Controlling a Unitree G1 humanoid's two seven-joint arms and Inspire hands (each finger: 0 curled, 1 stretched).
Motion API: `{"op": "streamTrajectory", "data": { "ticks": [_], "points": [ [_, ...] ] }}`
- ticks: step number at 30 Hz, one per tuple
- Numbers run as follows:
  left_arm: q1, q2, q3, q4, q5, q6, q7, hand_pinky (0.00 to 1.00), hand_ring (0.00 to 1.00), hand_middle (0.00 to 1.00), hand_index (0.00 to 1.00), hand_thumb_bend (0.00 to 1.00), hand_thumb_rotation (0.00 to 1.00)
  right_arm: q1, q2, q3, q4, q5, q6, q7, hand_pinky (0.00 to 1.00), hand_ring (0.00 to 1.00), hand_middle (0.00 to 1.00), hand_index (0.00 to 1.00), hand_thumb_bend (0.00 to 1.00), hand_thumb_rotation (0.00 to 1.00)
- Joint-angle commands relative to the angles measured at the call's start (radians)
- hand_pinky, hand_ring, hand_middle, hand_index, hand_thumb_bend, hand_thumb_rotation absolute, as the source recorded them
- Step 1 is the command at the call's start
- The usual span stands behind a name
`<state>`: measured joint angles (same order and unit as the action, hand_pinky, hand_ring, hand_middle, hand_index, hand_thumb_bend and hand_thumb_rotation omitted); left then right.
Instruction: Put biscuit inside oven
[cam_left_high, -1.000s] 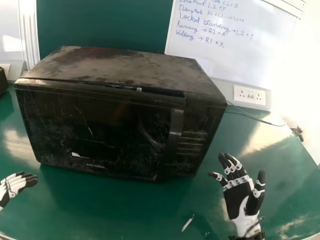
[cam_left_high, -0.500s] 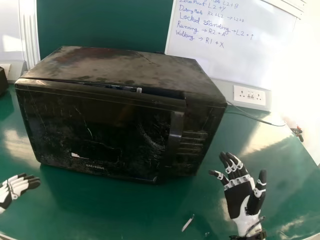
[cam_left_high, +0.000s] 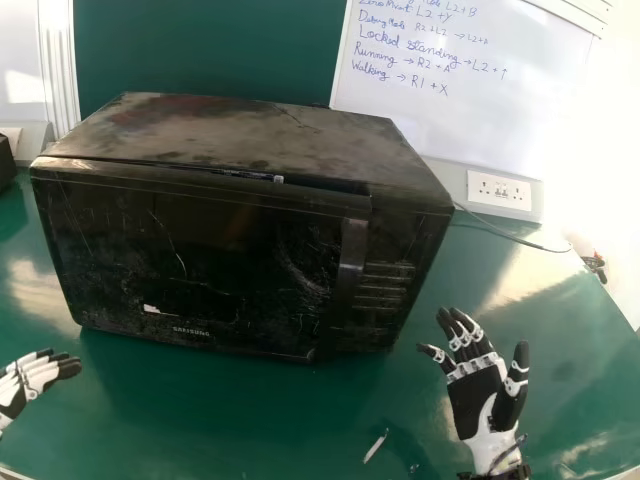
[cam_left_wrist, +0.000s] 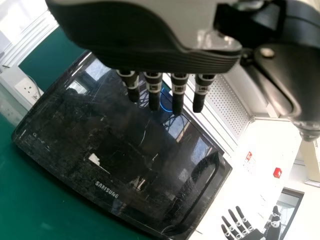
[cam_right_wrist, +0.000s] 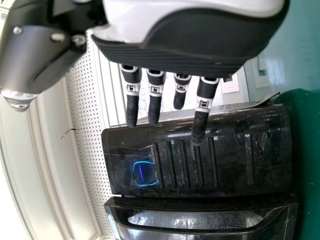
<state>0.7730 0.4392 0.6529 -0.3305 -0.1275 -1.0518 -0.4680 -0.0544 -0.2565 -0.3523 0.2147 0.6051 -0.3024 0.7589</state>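
Handwriting (cam_left_high: 430, 50) sits at one o'clock, oven (cam_left_high: 230, 240) lettering (cam_left_high: 191, 331) and left hand (cam_left_high: 40, 373) at eight, right hand (cam_left_high: 476, 398) near four, both uncurled.

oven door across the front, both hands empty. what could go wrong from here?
1. The right hand is open, off the handle; a poor approach could knock the handle or slip off it.
2. Pulling hard might drag the oven across the smooth table instead of opening it.
3. With the handle at the door's right side, it likely swings left, possibly into the left hand.
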Motion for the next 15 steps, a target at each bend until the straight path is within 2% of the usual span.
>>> {"op": "streamTrajectory", "data": {
  "ticks": [1, 15],
  "points": [
    [0.007, -0.001, 0.011, -0.004, 0.011, 0.003, 0.009, 1.00, 1.00, 1.00, 1.00, 1.00, 1.00, -0.006, -0.002, -0.007, 0.004, 0.001, -0.001, 0.007, 0.65, 0.82, 0.88, 0.81, 1.00, 0.66],
    [0.015, -0.001, 0.016, -0.007, 0.024, 0.005, 0.011, 1.00, 1.00, 1.00, 1.00, 1.00, 1.00, 0.003, 0.000, -0.006, 0.000, 0.000, 0.003, 0.006, 0.66, 0.83, 0.88, 0.82, 1.00, 0.67]
  ]
}}
